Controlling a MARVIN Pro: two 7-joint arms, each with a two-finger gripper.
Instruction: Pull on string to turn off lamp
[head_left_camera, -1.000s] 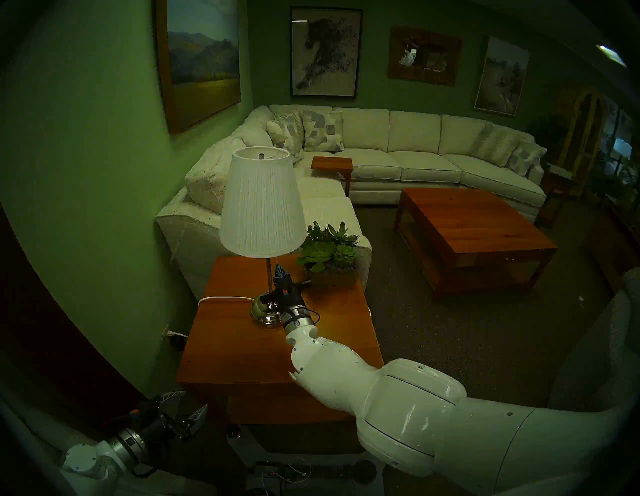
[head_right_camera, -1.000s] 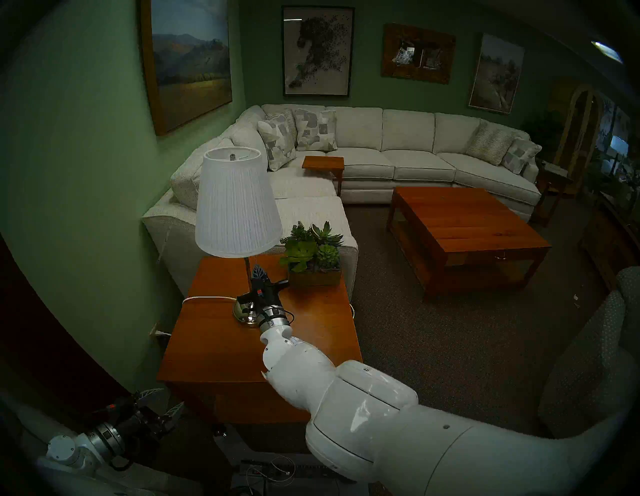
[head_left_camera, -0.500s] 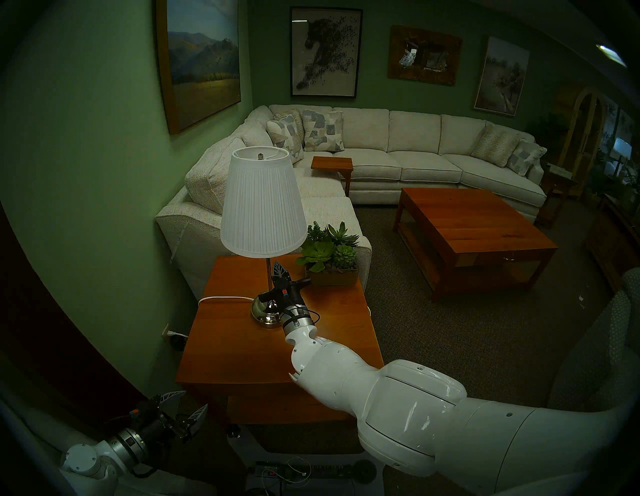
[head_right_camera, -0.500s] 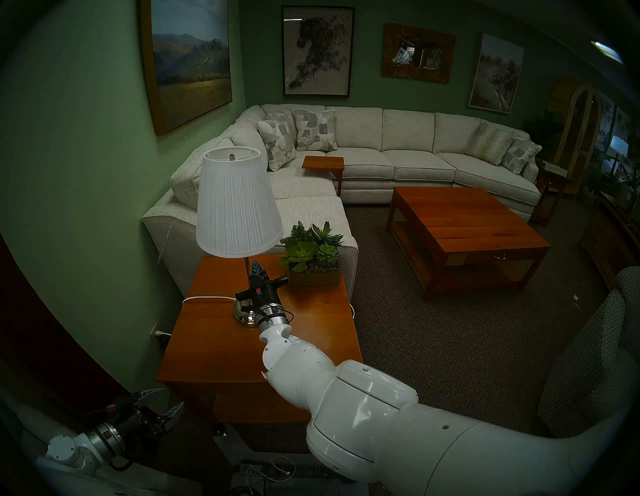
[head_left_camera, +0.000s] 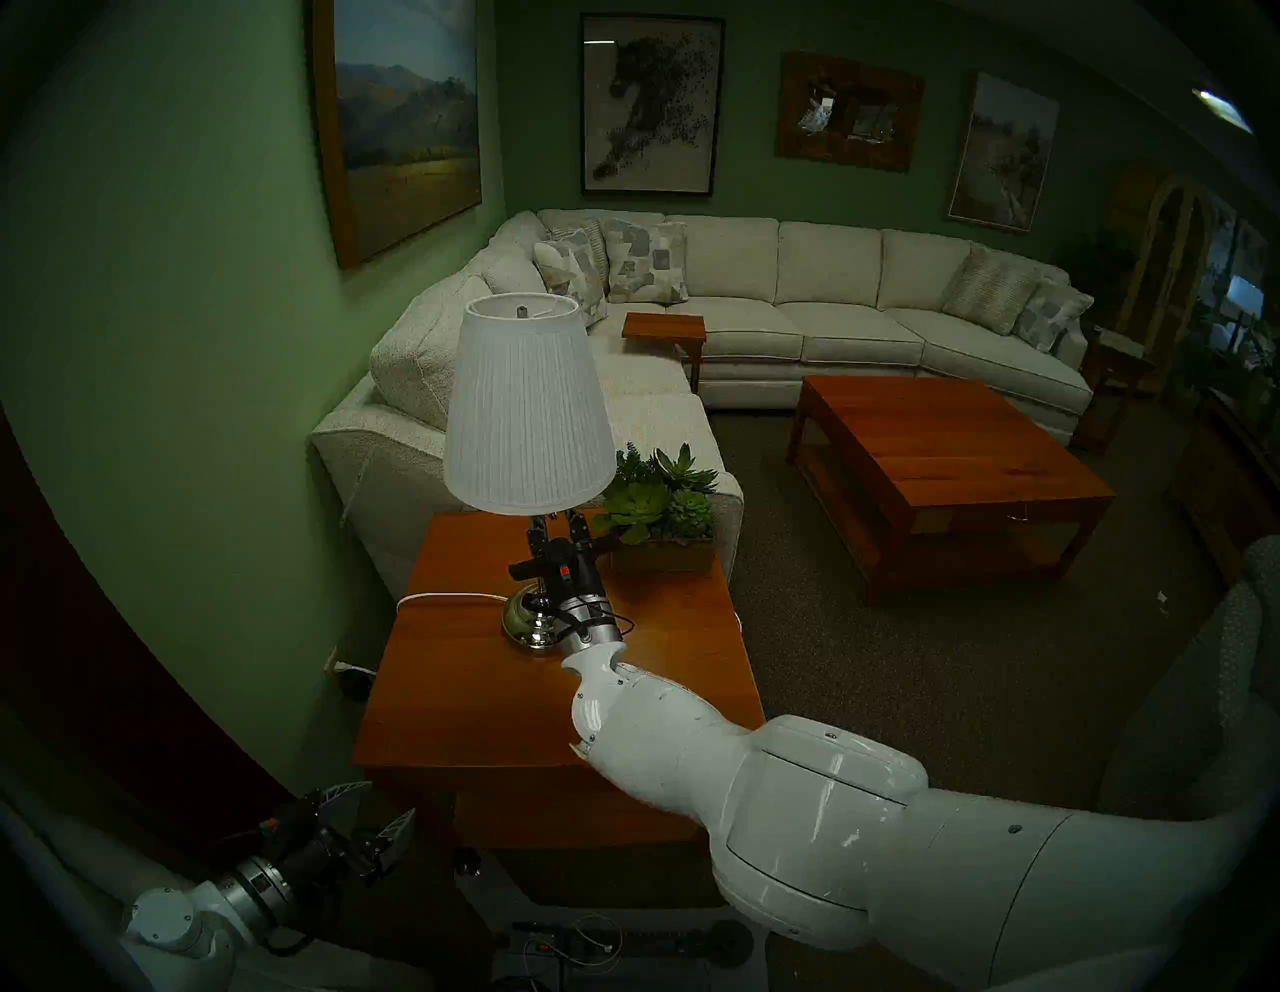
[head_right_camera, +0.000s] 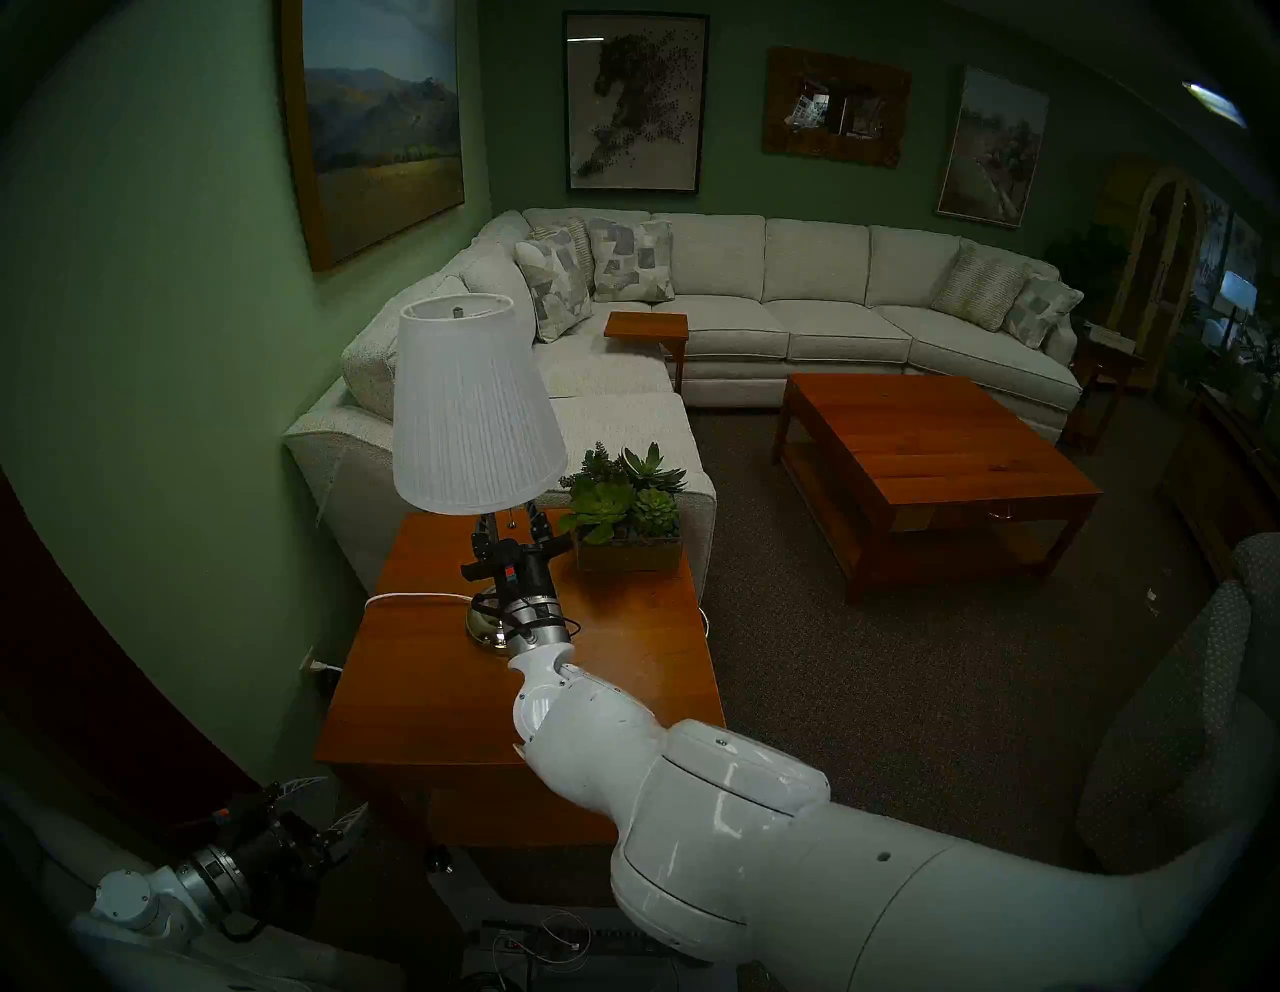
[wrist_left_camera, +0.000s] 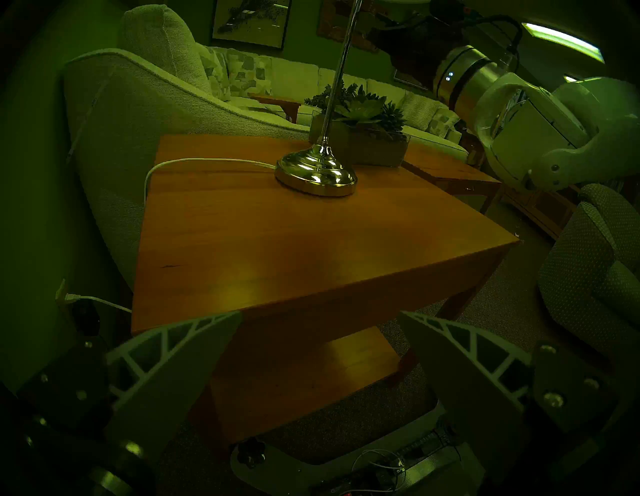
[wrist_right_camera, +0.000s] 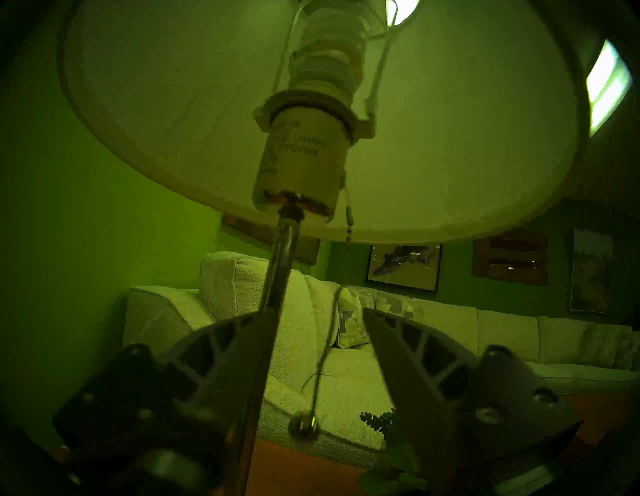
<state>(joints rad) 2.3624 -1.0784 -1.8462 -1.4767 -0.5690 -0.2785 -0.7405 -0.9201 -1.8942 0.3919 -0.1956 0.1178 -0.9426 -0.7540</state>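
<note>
Green-walled sitting room, dim. My right gripper (head_left_camera: 558, 521) hangs over a wooden side table (head_left_camera: 478, 700), fingers spread apart, reaching up under the lamp (head_left_camera: 528, 409) shade. The string (wrist_right_camera: 327, 350) dangles free between my fingers, its ball end low near the palm, touching neither that I can see. The lamp's stem (wrist_right_camera: 273, 277) crosses in front of one finger (wrist_right_camera: 221, 350). One planter of succulents (head_left_camera: 658, 509) sits just beyond the gripper. One white cord (head_left_camera: 450, 597) trails off the base. One sofa (head_left_camera: 831, 305), one coffee table (head_left_camera: 949, 450), four pictures on the walls. My left gripper (head_left_camera: 377, 810) waits low off the table's near corner, fingers spread, empty.
</note>
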